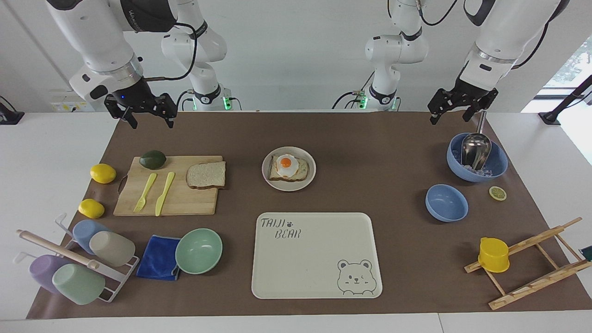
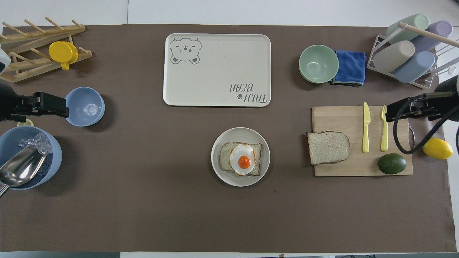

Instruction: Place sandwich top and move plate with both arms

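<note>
Both arms wait raised at the robots' end of the tabletop [image 1: 370, 138], which is covered with a brown mat. The right hand [image 1: 147, 118] hangs with fingers spread and empty, above the mat edge near the wooden cutting board [image 1: 175, 203]. The left hand [image 1: 455, 113] hangs likewise spread and empty, above the mat near the large blue bowl [image 1: 497, 164] holding ice cubes and a metal scoop [image 1: 476, 149].

The sandwich top, a roughly square slice of light speckled bread with brown crust [image 1: 206, 175], lies flat on the cutting board, at the board's corner nearest the plate and slightly overhanging its edge. On the same board lie a yellow plastic fork [image 1: 145, 192], a yellow plastic knife [image 1: 164, 193] and a dark green avocado [image 1: 152, 159].

The small round off-white plate [image 1: 273, 181] sits near the middle of the tabletop, apart from the board. It carries a toast slice with a fried egg [image 1: 286, 166] on top.

The large rectangular cream tray with a bear drawing [image 1: 314, 259] lies farther from the robots than the plate, not touching it. A mint-green bowl [image 1: 199, 250] stands beside the tray toward the right arm's end, just beside a folded blue cloth [image 1: 158, 257].
</note>
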Action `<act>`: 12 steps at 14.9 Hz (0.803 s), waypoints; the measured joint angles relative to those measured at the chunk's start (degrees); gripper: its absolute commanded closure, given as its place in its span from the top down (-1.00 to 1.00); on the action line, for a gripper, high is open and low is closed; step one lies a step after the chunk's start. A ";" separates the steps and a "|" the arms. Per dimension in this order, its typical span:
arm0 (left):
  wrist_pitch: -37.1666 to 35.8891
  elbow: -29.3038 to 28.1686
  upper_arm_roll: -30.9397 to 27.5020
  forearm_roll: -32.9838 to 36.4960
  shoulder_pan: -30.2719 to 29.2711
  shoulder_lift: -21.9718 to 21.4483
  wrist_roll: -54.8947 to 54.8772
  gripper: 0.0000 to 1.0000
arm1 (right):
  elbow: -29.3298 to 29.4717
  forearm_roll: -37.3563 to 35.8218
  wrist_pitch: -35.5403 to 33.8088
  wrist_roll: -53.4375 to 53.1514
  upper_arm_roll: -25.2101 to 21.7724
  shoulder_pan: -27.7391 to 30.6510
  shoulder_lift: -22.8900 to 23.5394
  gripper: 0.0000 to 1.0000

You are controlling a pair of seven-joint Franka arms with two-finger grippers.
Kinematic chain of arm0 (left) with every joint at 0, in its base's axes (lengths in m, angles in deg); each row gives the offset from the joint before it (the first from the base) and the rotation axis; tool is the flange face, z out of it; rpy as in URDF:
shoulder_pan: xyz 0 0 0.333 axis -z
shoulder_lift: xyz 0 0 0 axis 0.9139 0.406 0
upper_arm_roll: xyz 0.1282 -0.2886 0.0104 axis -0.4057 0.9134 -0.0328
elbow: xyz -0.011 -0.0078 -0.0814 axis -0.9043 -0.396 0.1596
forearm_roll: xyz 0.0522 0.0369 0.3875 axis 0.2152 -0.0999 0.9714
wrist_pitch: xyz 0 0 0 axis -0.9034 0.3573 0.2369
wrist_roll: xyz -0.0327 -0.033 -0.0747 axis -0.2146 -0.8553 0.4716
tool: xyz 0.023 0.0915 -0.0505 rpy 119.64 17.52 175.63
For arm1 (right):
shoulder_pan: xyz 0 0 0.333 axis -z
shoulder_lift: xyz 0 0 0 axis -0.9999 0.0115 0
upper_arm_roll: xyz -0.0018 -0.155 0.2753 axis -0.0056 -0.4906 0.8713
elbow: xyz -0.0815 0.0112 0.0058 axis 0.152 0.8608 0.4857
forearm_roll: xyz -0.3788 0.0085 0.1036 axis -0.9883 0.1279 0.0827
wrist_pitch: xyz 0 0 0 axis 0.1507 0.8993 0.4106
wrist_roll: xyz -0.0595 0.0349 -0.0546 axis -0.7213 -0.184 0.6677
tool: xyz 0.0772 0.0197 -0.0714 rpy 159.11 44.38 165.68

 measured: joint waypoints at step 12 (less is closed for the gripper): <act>0.00 0.00 0.01 0.00 0.00 0.00 0.00 1.00 | -0.01 -0.03 -0.35 0.51 0.46 -0.12 0.00 1.00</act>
